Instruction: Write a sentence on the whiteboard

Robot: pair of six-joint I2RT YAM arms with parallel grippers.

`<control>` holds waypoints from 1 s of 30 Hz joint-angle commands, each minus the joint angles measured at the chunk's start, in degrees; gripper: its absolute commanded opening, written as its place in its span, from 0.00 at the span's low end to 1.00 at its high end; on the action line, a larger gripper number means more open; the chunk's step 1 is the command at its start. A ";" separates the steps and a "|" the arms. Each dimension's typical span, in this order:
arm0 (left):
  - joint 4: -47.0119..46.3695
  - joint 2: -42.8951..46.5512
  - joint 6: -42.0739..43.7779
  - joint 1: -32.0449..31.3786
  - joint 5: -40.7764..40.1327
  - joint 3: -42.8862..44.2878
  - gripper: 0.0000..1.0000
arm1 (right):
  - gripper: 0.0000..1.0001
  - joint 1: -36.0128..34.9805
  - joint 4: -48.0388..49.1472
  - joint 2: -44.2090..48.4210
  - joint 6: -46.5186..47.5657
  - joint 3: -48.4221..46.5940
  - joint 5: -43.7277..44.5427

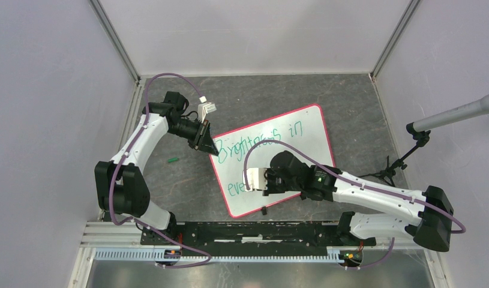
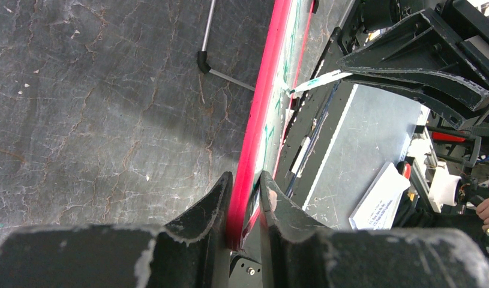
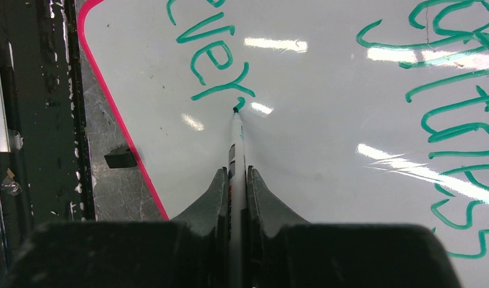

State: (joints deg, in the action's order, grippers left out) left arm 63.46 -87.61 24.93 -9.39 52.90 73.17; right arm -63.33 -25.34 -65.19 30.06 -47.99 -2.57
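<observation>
The whiteboard (image 1: 308, 153) lies tilted on the dark table, white with a red-pink rim (image 2: 263, 102). Green lettering of the sentence (image 1: 260, 139) reads "Brightness in" on the upper line and "ever" (image 3: 212, 57) on the lower line. My left gripper (image 1: 213, 146) is shut on the board's far left corner, and the rim sits between its fingers (image 2: 246, 186). My right gripper (image 3: 236, 174) is shut on a white marker (image 3: 236, 138). The marker's green tip touches the board just past the "r". From the top view this gripper (image 1: 257, 180) hovers over the board's lower left part.
A green marker cap (image 1: 173, 160) lies on the table left of the board. A small black piece (image 3: 120, 158) sits beside the board's near rim. The black rail (image 1: 260, 233) runs along the near edge. A grey pole on a black stand (image 1: 452, 114) reaches in from the right.
</observation>
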 commanded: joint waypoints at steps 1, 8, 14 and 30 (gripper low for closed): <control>-1.63 -1.43 0.28 -2.04 -4.24 -0.07 0.02 | 0.00 1.81 -0.53 0.07 -0.04 -2.15 4.76; -1.68 -1.38 0.47 -2.03 -4.22 -0.22 0.02 | 0.00 3.50 -0.65 -0.46 -0.01 -4.25 5.13; -1.66 -1.47 0.54 -2.04 -4.21 -0.22 0.03 | 0.00 3.52 -1.19 -0.75 0.39 -3.61 3.66; -1.66 -1.74 0.81 -2.04 -4.21 -0.22 0.02 | 0.00 1.89 -5.76 -0.56 2.70 -0.40 -3.89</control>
State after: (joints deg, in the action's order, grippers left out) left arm 63.44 -87.72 24.93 -9.39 52.88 73.19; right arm -60.55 -28.67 -65.32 31.44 -49.87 -5.06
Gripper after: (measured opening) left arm 0.261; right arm 0.145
